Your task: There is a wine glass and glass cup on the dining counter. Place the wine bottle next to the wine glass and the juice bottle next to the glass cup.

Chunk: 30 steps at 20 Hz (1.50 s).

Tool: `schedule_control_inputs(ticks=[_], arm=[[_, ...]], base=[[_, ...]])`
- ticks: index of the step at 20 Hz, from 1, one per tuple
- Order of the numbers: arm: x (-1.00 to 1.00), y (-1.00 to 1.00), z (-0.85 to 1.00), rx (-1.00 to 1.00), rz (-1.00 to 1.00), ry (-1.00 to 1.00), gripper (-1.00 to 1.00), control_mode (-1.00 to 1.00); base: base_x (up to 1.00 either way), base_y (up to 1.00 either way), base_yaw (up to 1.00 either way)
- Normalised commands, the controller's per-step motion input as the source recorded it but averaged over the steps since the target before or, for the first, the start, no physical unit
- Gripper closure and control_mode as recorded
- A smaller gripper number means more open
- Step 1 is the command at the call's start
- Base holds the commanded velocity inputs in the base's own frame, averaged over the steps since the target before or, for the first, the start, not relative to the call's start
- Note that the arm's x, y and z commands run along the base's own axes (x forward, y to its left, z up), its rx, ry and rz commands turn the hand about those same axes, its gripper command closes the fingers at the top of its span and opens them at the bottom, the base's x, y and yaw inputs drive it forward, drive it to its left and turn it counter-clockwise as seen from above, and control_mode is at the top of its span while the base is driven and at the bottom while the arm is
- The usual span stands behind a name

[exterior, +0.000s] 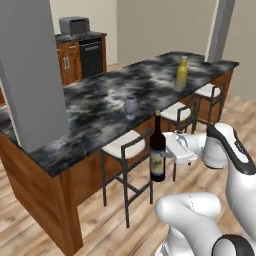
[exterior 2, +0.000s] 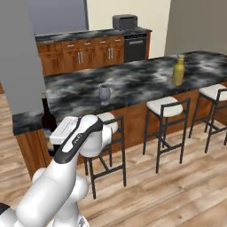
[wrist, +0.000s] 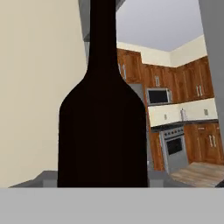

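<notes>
Wine bottle (exterior: 158, 150) pinched in claw (exterior: 167, 152) (upright), in front of stool (exterior: 123, 145), beside dining counter (exterior: 100, 100).

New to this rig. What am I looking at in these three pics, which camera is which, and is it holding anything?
It is a rendered kitchen with a white robot arm on a base that can drive. Two pictures come from cameras on that base, behind the arm to its left and right, so they show one scene from two sides. The third comes from a camera on the hand, looking along the gripper.

The gripper is shut on the wine bottle, holding it upright in the air in front of the dining counter, on the robot's side of the stools. That is why the hand view has the dark bottle right up against the lens.

On the counter's marbled top stand the wine glass, near the front edge, and the juice bottle, farther along toward the far end. A clear glass cup is too faint for me to pick out.
</notes>
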Motion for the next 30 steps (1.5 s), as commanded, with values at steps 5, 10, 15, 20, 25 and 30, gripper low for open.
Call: schedule_control_inputs(ticks=[5,10,15,20,25,30], arm=[[0.0,0.0,0.0,0.0,0.0,0.0,1.0,1.0],[0.0,0.0,0.0,0.0,0.0,0.0,1.0,1.0],[0.0,0.0,0.0,0.0,0.0,0.0,1.0,1.0],[0.0,0.0,0.0,0.0,0.0,0.0,1.0,1.0],[0.0,0.0,0.0,0.0,0.0,0.0,1.0,1.0],[0.0,0.0,0.0,0.0,0.0,0.0,1.0,1.0]], base=[[0.37,-0.29,0.49],[0.39,-0.39,0.32],[0.33,-0.39,0.35],[0.19,-0.4,0.39],[0.13,-0.44,0.35],[0.24,-0.53,0.2]])
